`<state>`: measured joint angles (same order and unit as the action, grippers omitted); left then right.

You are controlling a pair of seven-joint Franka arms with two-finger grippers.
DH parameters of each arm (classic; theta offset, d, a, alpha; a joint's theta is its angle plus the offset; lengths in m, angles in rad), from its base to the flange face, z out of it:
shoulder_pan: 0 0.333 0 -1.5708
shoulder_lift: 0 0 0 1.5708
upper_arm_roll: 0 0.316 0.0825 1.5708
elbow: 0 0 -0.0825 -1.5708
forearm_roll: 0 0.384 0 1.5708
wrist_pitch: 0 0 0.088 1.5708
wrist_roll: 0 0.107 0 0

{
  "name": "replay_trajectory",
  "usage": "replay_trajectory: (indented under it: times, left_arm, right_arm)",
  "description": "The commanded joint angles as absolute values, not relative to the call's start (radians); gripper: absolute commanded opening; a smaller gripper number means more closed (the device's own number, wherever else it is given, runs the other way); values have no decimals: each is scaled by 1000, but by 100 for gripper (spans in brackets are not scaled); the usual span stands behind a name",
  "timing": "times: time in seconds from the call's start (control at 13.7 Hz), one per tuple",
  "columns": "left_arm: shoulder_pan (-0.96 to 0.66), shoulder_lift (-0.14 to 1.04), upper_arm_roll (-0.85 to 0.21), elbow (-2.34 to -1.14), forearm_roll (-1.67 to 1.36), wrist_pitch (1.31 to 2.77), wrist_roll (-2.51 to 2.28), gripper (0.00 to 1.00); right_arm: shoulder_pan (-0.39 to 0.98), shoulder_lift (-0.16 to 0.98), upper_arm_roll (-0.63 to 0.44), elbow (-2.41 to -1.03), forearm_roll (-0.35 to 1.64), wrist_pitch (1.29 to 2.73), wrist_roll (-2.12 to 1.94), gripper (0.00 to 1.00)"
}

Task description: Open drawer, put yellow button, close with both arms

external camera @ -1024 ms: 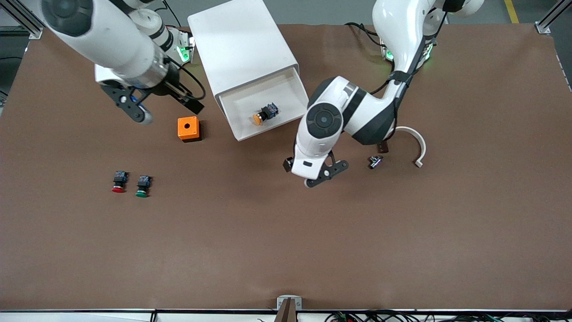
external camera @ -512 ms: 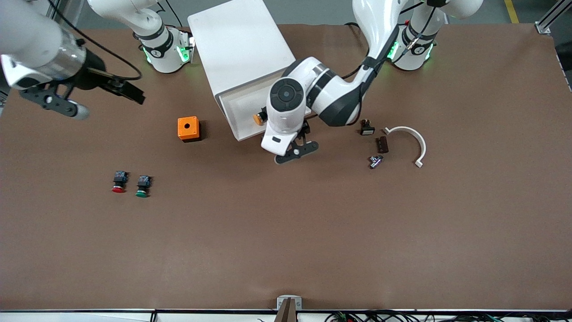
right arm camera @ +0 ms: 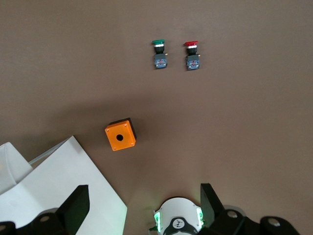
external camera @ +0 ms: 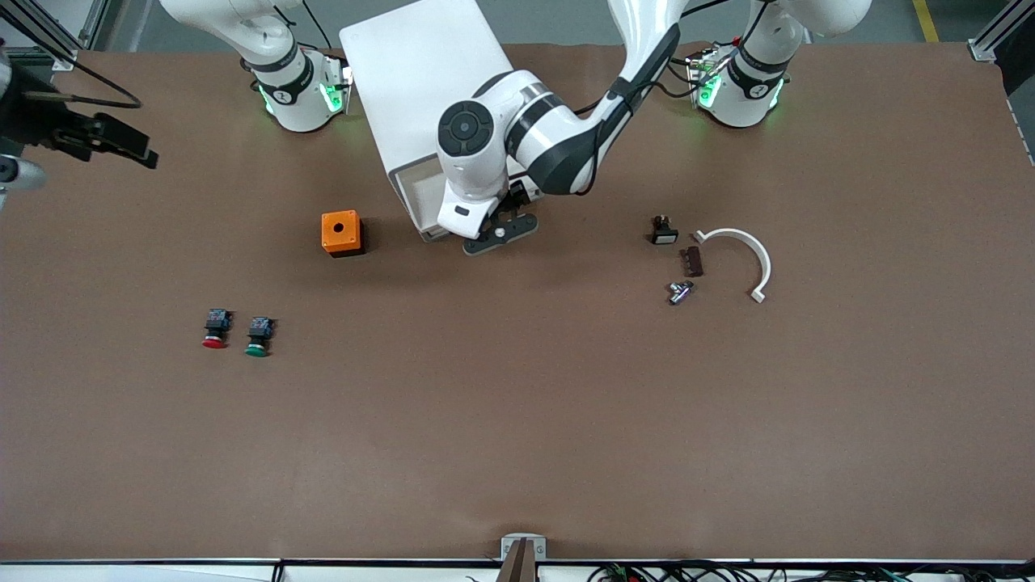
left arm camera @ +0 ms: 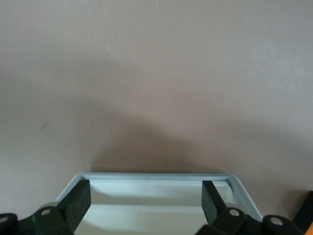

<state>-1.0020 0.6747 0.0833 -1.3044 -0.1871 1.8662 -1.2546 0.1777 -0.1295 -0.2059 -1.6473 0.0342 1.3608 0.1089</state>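
The white cabinet (external camera: 428, 81) lies with its drawer (external camera: 414, 194) pulled open toward the front camera. The left arm reaches over the drawer and hides most of it. The yellow button is hidden under that arm. My left gripper (external camera: 497, 234) is open and empty over the drawer's front edge. In the left wrist view the gripper (left arm camera: 145, 196) straddles the drawer's front rim (left arm camera: 156, 176), with one finger near each corner. My right gripper (external camera: 10, 171) is high over the right arm's end of the table. In the right wrist view it (right arm camera: 143, 203) is open and empty.
An orange box (external camera: 341, 232) stands beside the drawer toward the right arm's end. A red button (external camera: 214, 330) and a green button (external camera: 258, 335) lie nearer the front camera. Small parts (external camera: 665, 231) and a white curved piece (external camera: 752, 255) lie toward the left arm's end.
My left gripper has swung from the table beside the drawer to over its front edge, covering the yellow button. The right arm has pulled away toward its end of the table.
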Motion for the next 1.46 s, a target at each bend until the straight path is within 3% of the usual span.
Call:
replay_trajectory:
  times: [0.0,0.73,1.39]
  left_arm:
    - [-1045,660,81,-1330,-173,1873,-1304,100]
    - [-1058,652,8,-1339,-175,1865,-1351,100]
    - [-997,635,2,-1338,-183,1832,-1322,100]
  right_arm:
    - [126,-176,-186,-1724,0,1428,29,100]
    - [64,-115,-186,-1723,-48,1684,-139,100]
    - [72,-84,-184,-1645,-48,1680,-152,100]
